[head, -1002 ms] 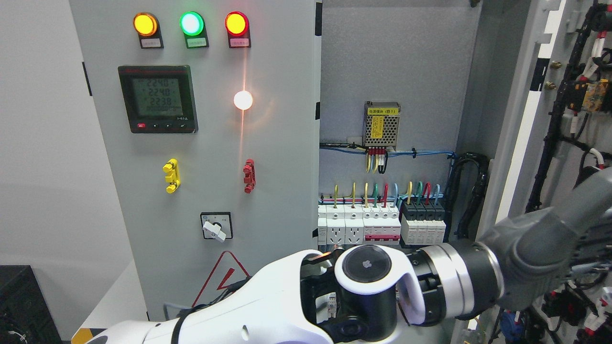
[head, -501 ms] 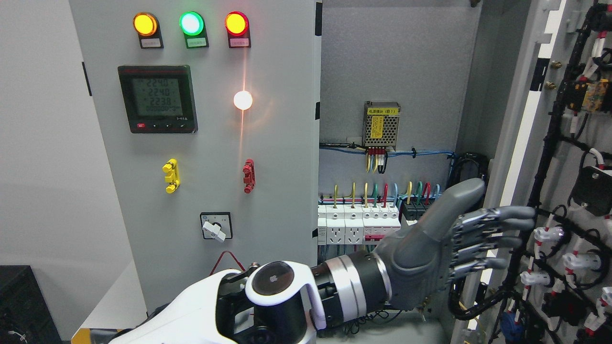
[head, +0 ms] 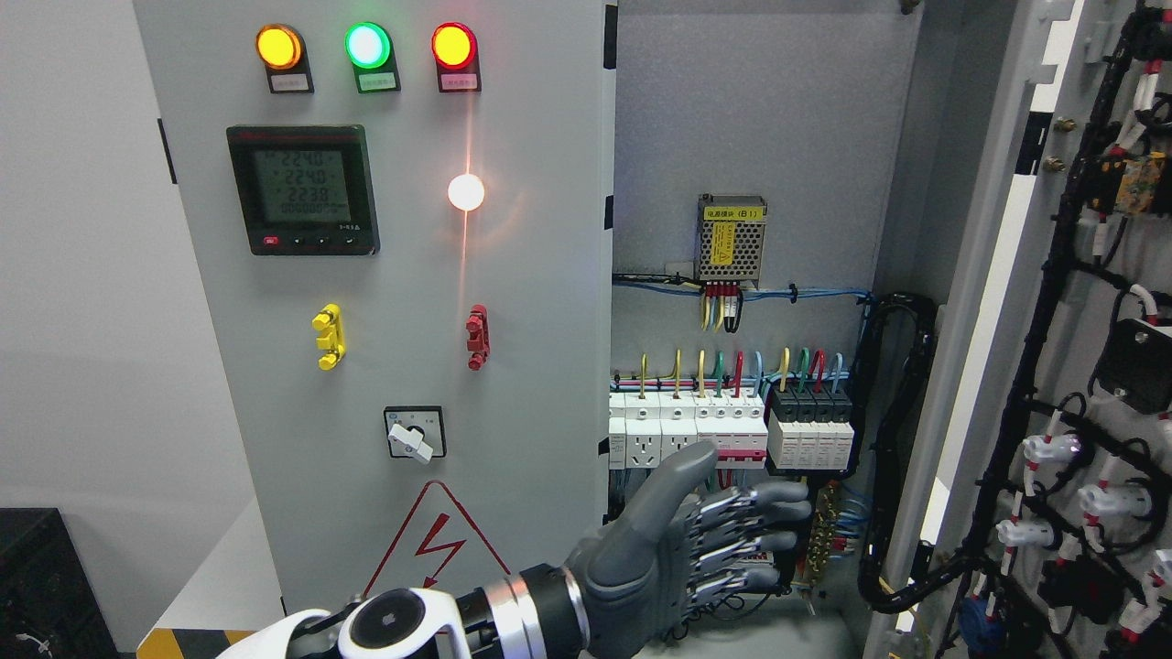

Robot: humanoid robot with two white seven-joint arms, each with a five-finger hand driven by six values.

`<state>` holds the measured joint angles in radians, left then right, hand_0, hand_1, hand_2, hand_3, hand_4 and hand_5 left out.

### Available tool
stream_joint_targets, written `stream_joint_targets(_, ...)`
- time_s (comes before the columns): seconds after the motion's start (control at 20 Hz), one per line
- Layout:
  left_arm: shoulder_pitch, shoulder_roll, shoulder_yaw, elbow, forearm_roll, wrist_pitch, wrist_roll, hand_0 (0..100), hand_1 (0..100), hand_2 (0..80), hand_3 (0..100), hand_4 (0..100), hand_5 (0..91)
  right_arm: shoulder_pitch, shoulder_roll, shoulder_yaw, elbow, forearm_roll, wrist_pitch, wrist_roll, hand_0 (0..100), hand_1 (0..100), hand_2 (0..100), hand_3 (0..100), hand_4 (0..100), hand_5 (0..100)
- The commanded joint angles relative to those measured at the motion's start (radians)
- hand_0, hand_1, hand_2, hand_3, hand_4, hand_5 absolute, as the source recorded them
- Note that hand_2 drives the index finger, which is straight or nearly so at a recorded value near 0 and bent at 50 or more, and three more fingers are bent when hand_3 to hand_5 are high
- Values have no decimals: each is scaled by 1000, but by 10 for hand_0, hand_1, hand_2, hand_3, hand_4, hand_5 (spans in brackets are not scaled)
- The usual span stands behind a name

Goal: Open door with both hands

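Note:
The electrical cabinet stands with its right door [head: 1053, 329] swung wide open, showing wiring on its inner face. The left door [head: 394, 275] is a closed grey panel with lamps, a meter and a rotary switch. My left hand [head: 705, 540], grey with extended fingers, hangs open at the lower middle in front of the cabinet's interior, below the row of white breakers [head: 687, 430]. It touches nothing, and its white forearm [head: 394, 627] enters from the bottom left. No right arm shows.
Inside the cabinet a power supply box [head: 731, 240] sits above coloured wires and black breakers [head: 810, 426]. A black cable bundle [head: 902, 366] runs along the interior's right side. A dark box [head: 41, 586] stands at the lower left.
My left hand has drawn back down and to the left, away from the open right door's edge, from about mid-right to the lower middle. The door stays wide open.

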<state>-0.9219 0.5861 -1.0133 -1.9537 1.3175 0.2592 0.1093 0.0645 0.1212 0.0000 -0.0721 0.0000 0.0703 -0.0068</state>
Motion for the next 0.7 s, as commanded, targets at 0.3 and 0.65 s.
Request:
stream_joint_targets(0.3,602,308,134,64,-38,-6,0,0,0,0,0,0,0,0,0,23,0,18,0,-1,0,0,0,0,0,0)
stream_joint_targets(0.65,879,235,219,261,-141,-9,0,0,0,0,0,0,0,0,0,23,0,17,0,-1,0,0,0,0,0,0)
